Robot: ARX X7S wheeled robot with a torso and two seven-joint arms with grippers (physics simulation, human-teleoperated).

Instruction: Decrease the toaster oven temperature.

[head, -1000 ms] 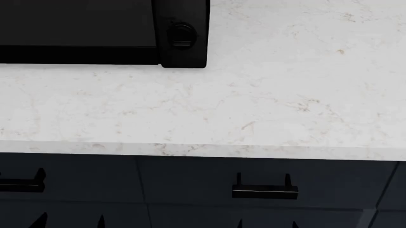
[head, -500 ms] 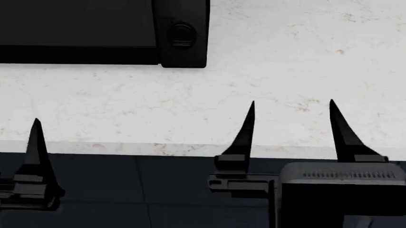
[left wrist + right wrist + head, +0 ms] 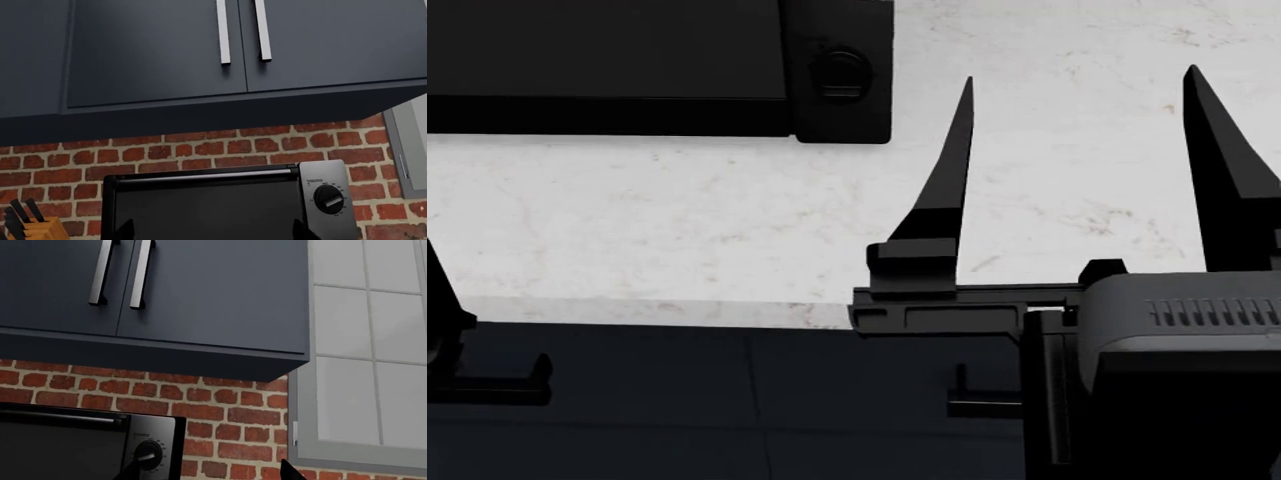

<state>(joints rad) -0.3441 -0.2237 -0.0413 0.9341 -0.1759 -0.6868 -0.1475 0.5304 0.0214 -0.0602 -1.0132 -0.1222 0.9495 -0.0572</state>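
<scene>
Sitting far-left of open right claw (image 3: 1081,150): toaster oven (image 3: 654,70), apart.

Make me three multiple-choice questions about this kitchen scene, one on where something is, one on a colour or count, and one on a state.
1. In the left wrist view, the knife block sits where relative to the toaster oven?
A. on the side away from its knob
B. on top of it
C. inside it

2. The wall behind the oven is:
A. white tile
B. red brick
C. green paint

3. The right gripper is:
A. shut on a knob
B. open, holding nothing
C. shut on a cup

Answers: 1 A, the block is beyond the oven's far side; 2 B, brick wall shows; 3 B, jaws stand apart over the counter.
</scene>
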